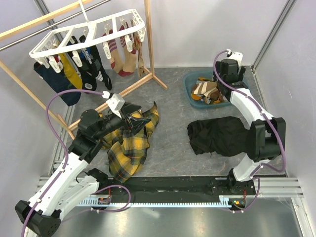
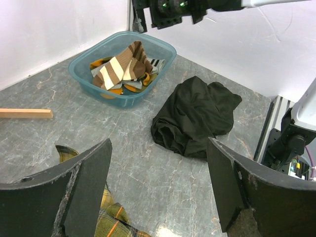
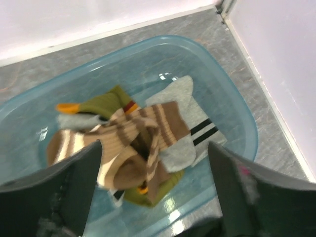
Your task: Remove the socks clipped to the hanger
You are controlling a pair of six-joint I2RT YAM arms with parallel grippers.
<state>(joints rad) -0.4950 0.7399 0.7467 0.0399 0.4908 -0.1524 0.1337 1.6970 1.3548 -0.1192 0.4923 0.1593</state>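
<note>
The white grid hanger (image 1: 89, 33) hangs from the metal rail at the top left. Several socks (image 1: 74, 74) dangle from its clips: navy, mustard, dark striped, and red-white and brown ones (image 1: 123, 54). More socks (image 3: 133, 143) lie loose in the teal bin (image 1: 190, 91), brown striped, grey and olive; they also show in the left wrist view (image 2: 121, 69). My left gripper (image 1: 132, 121) is open and empty above the yellow plaid cloth (image 1: 129, 143). My right gripper (image 1: 223, 74) is open and empty just above the bin.
A black garment (image 1: 217, 136) lies on the grey floor at the right, also in the left wrist view (image 2: 195, 116). The wooden rack (image 1: 148, 39) with its metal rail stands at the back left. White walls close in the space.
</note>
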